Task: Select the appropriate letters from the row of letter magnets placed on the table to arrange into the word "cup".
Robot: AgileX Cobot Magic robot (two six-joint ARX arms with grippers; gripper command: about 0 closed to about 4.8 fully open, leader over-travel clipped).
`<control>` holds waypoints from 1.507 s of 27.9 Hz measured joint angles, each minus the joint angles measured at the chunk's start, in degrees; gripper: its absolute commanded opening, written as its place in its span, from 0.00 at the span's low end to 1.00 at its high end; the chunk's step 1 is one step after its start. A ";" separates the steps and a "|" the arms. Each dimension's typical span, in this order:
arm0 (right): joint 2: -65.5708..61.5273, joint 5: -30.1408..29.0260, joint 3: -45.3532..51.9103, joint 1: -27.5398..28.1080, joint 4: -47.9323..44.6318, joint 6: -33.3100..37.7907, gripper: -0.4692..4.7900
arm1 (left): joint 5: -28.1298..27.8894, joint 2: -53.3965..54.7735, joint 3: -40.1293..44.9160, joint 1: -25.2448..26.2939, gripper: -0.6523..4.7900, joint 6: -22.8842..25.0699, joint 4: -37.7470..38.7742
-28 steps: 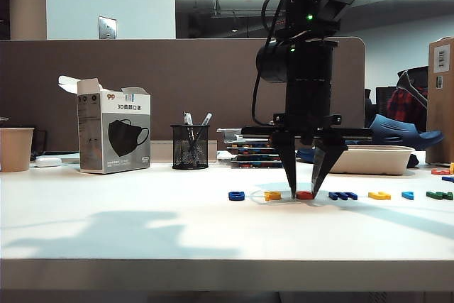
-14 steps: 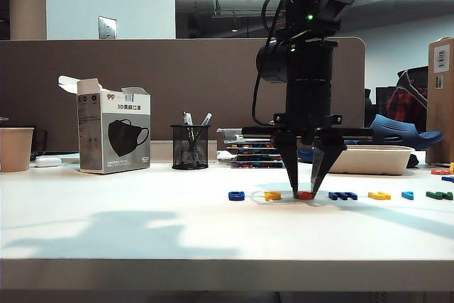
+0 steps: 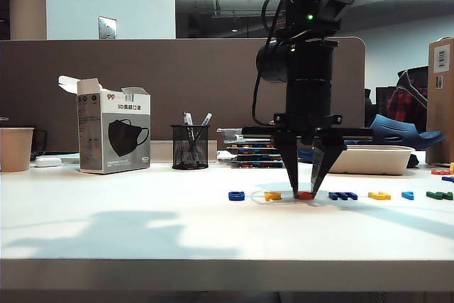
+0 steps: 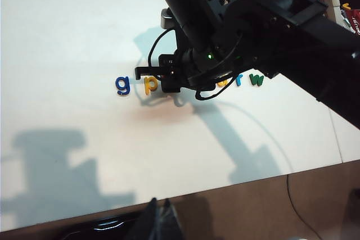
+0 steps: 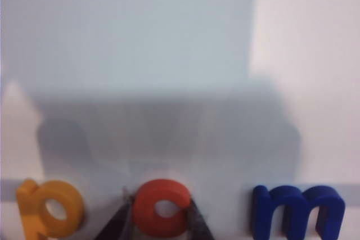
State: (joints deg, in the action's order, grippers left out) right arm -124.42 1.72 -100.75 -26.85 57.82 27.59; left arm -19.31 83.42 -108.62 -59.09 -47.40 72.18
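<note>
The row of letter magnets lies on the white table (image 3: 142, 225): blue "g" (image 3: 236, 195), yellow-orange "p" (image 3: 272, 195), red "o" (image 3: 305, 195), dark blue "m" (image 3: 342, 195), yellow "u" (image 3: 379, 195), light blue letter (image 3: 407, 195), green "w" (image 3: 439, 195). My right gripper (image 3: 305, 191) points straight down, its fingers pressed on both sides of the red "o" (image 5: 163, 207), which rests on the table between "p" (image 5: 49, 207) and "m" (image 5: 297, 212). My left gripper (image 4: 160, 202) is shut and holds nothing, out past the table's front edge.
A mask box (image 3: 113, 133), a mesh pen holder (image 3: 189, 145) and a paper cup (image 3: 15, 148) stand at the back left. A white tray (image 3: 372, 159) and stacked items sit behind the row. A cardboard box (image 3: 441, 97) is at the far right.
The right gripper's fingers have closed inward onto the red "o". Neither arm has otherwise moved.
</note>
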 measured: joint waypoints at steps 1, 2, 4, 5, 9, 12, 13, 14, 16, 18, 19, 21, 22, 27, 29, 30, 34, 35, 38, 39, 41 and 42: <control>0.00 0.00 0.00 0.00 0.00 0.00 0.29 | 0.00 0.00 0.00 0.00 0.11 0.00 0.02; 0.00 0.00 0.00 0.00 0.02 0.00 0.29 | 0.00 0.00 0.00 0.00 0.11 0.00 0.02; 0.00 -0.02 0.00 0.00 0.04 0.00 0.29 | 0.00 0.00 0.00 0.00 0.11 0.00 0.00; 0.00 -0.02 0.00 0.00 0.07 0.00 0.29 | 0.00 0.00 0.00 0.00 0.11 0.00 0.02; 0.00 -0.02 -0.17 0.00 0.17 0.00 0.29 | 0.00 0.00 0.00 0.00 0.11 0.00 0.00; -0.26 -0.13 -0.66 0.02 0.68 0.02 0.29 | 0.00 0.00 0.00 0.00 0.11 0.00 0.02; -0.26 -0.15 -0.66 0.02 0.68 0.00 0.29 | -0.02 0.00 0.00 0.00 0.11 0.00 0.02; -0.24 -0.17 -0.68 0.02 0.68 0.00 0.29 | 0.00 0.00 0.00 0.00 0.11 0.00 0.00; -0.26 -0.28 -0.98 0.02 1.03 0.00 0.29 | -0.02 0.00 0.00 0.00 0.11 0.00 0.00; -0.37 -0.39 -1.60 0.00 1.49 0.00 0.29 | 0.00 0.00 0.00 0.00 0.11 0.00 0.02; -0.39 -0.39 -2.10 0.00 2.03 0.02 0.29 | -0.02 0.00 0.00 0.00 0.11 0.00 0.02; -0.37 -0.39 -2.99 0.00 2.19 0.00 0.29 | 0.00 0.00 0.00 0.00 0.11 0.00 0.02; -0.37 -0.39 -4.04 0.00 2.32 0.00 0.29 | -0.02 0.00 0.00 0.00 0.11 0.00 0.00; -0.37 -0.39 -6.95 0.00 4.50 -0.04 0.29 | 0.00 0.00 0.00 0.00 0.11 0.00 0.02; -0.37 -0.37 -7.89 0.00 6.10 -0.26 0.29 | 0.00 0.00 0.00 0.00 0.11 0.00 0.02; -0.33 -0.37 -8.04 0.00 6.38 -0.31 0.29 | -0.02 0.00 0.00 0.00 0.11 0.00 0.02; 0.52 -0.37 -7.96 0.00 7.78 -0.44 0.29 | -0.02 0.00 0.00 0.00 0.11 0.00 0.02; 1.09 -0.37 -7.96 0.00 7.98 -0.44 0.29 | 0.00 0.00 0.00 0.00 0.11 0.00 0.02; 3.52 -0.37 -7.98 0.00 8.11 -0.44 0.29 | 0.00 0.00 0.00 0.00 0.11 0.00 0.02; 4.35 -0.37 -7.98 0.00 8.11 -0.46 0.29 | 0.00 0.00 0.00 0.00 0.11 0.00 0.00; 6.21 -0.37 -8.00 0.00 8.20 -0.52 0.29 | 0.00 0.00 0.00 0.00 0.11 0.00 0.02; 6.84 -0.37 -8.00 0.00 8.31 -0.63 0.29 | 0.00 0.00 0.00 0.00 0.11 0.00 0.02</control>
State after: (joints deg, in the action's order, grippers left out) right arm -117.58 1.34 -108.75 -26.85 66.13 26.96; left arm -19.31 83.42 -108.62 -59.09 -47.40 72.20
